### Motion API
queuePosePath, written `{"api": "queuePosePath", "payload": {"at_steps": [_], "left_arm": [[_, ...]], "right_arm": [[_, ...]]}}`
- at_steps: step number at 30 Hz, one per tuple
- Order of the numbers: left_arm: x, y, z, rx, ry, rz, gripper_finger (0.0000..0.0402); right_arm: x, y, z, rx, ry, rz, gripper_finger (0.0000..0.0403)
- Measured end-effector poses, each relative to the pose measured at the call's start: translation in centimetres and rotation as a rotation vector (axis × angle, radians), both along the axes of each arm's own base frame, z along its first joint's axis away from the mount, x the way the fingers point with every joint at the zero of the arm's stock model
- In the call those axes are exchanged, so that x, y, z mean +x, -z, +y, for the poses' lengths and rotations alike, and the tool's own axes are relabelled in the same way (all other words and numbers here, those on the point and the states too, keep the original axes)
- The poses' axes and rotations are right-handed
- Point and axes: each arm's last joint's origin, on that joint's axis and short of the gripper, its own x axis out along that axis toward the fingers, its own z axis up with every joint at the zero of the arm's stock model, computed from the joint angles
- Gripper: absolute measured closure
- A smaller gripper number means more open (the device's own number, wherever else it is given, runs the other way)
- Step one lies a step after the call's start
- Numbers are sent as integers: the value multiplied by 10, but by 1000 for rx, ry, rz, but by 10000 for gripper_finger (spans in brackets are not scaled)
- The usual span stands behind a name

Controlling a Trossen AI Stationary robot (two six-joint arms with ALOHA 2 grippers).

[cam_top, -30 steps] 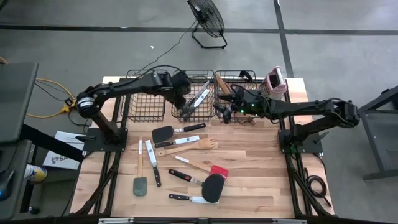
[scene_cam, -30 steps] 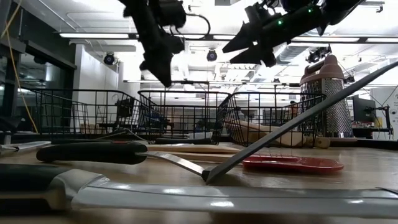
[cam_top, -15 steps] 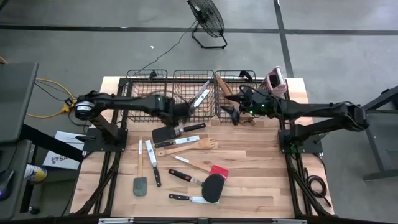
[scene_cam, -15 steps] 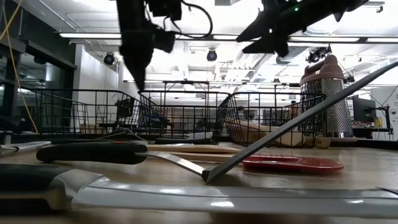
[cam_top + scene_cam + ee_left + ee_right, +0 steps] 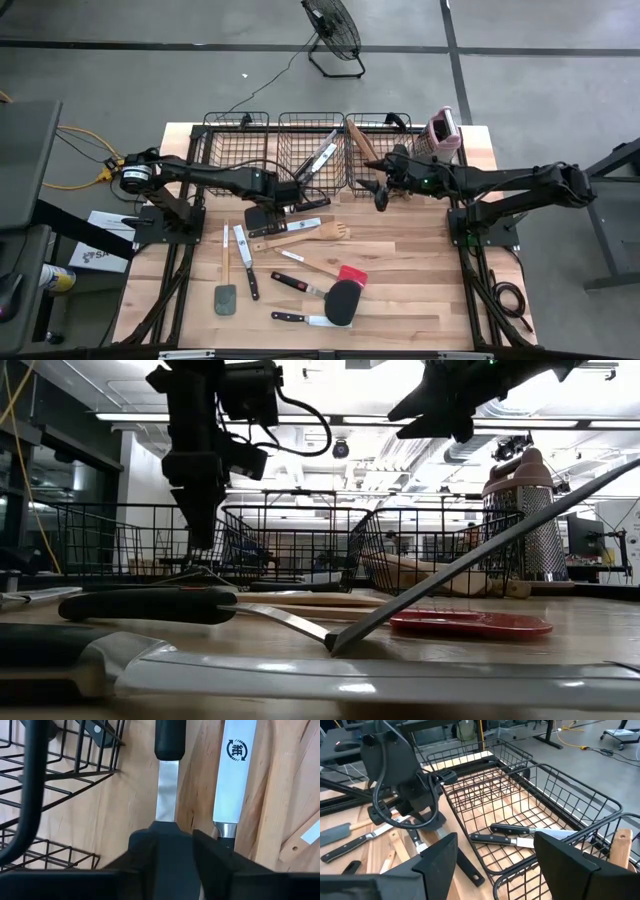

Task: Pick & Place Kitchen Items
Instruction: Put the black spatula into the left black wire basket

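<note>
Left gripper (image 5: 281, 196): fingers (image 5: 212, 855) parted, straddling black spatula (image 5: 167, 795), not clamped. Knife (image 5: 231, 780) just beside, blade bearing round arrow logo, lettering unreadable. Right gripper (image 5: 381, 196): spread, empty, raised beside right basket (image 5: 376, 152). Middle basket (image 5: 530, 800) ahead of it: two knives (image 5: 512, 835) inside. More utensils on table (image 5: 420, 290).

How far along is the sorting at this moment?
Done: knives lie in the middle basket. In hand: nothing held; the left gripper hangs over the black spatula, the right gripper is open by the baskets. Left: most utensils lie scattered on the table.
</note>
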Motion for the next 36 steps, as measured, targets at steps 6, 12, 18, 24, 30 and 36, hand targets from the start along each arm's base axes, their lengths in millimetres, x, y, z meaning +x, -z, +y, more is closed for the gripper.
{"api": "queuePosePath", "payload": {"at_steps": [6,12,18,24,30,36], "left_arm": [[0,0,0,-4,1,-1,195],[1,8,0,-4,2,-33,160],[-5,18,1,46,-8,-8,158],[-6,20,1,56,11,6,158],[-4,20,1,57,11,-10,158],[-3,19,-3,25,64,-15,158]], "right_arm": [[0,0,5,-3,-9,3,149],[0,0,7,-15,8,6,149],[0,0,7,-15,6,6,149],[0,0,7,-15,6,6,149],[0,0,7,-17,13,6,149],[0,0,7,-17,12,7,149]]}}
